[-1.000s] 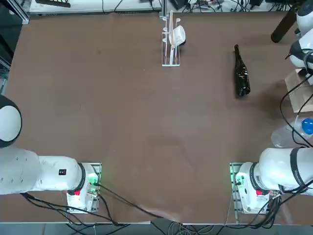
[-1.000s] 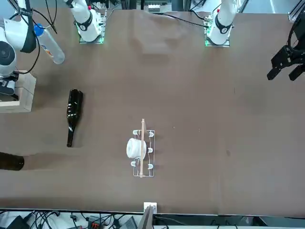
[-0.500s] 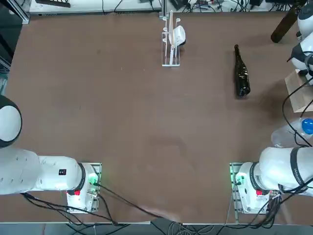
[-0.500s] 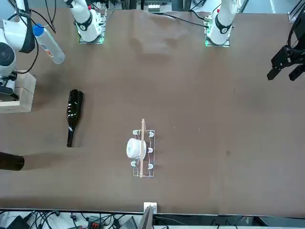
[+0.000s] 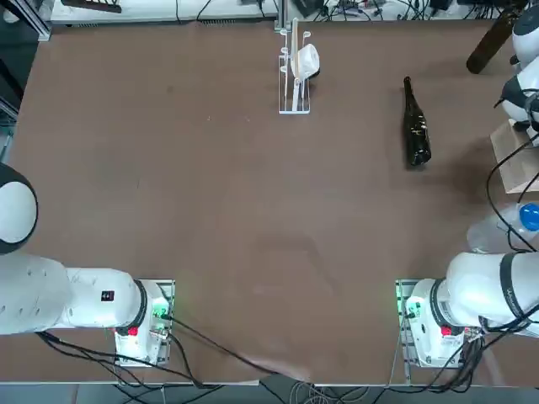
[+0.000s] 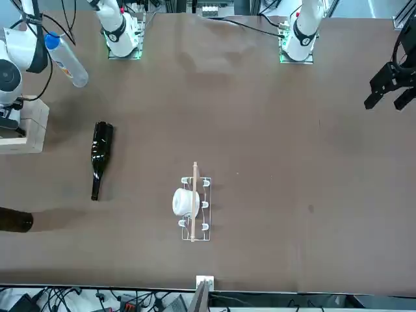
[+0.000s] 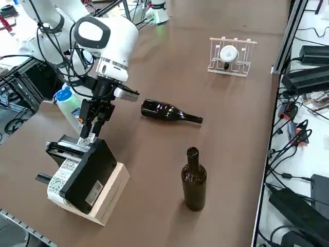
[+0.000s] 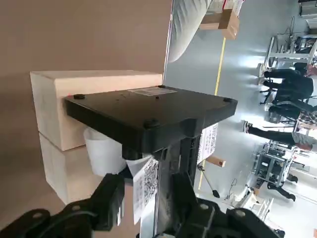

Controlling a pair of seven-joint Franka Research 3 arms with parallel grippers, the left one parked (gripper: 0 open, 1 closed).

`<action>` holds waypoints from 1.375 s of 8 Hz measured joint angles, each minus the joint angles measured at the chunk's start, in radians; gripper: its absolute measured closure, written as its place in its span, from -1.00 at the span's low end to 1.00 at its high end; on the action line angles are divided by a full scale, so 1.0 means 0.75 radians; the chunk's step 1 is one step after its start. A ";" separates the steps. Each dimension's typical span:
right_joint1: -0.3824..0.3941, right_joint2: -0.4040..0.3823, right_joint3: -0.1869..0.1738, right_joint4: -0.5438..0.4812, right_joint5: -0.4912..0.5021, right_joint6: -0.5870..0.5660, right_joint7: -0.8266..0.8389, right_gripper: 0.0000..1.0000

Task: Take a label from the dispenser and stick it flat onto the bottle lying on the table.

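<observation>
The dark bottle (image 5: 415, 126) (image 6: 99, 153) (image 7: 167, 111) lies on its side on the brown table, neck pointing away from the robot. The black label dispenser (image 7: 82, 172) (image 8: 148, 119) sits on a wooden block (image 7: 110, 198) at the table's right edge. My right gripper (image 7: 91, 128) (image 8: 146, 203) points down at its outlet. A white label (image 8: 146, 186) with dark code marks sticks out between the two fingers. The fingers stand open on either side of it, with a gap on each side. The gripper is well apart from the bottle.
A second dark bottle (image 7: 194, 180) (image 6: 13, 221) stands upright beyond the dispenser. A clear plastic bottle with a blue cap (image 7: 69, 105) (image 5: 505, 227) stands near the right arm. A wire rack with a white roll (image 5: 295, 71) (image 7: 230, 55) stands at the far edge.
The right arm has shifted slightly over the dispenser at the table's edge. The lying bottle and the rack have not moved.
</observation>
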 joint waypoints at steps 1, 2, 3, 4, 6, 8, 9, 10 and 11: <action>-0.002 0.000 0.000 0.000 0.000 0.000 0.000 -0.04; -0.003 0.001 0.000 0.000 0.000 0.000 0.000 0.02; -0.003 0.003 0.000 0.000 0.000 0.000 0.000 0.07; -0.004 0.005 0.000 0.000 0.000 0.000 0.000 0.07; -0.005 0.012 0.000 0.000 -0.008 0.000 0.000 0.13; -0.009 0.014 0.000 0.000 -0.022 0.000 0.001 0.15; -0.012 0.014 0.000 0.000 -0.022 0.000 0.001 0.16; -0.014 0.014 0.000 0.000 -0.023 0.000 0.001 0.22; -0.014 0.014 0.000 0.000 -0.023 0.000 0.001 0.28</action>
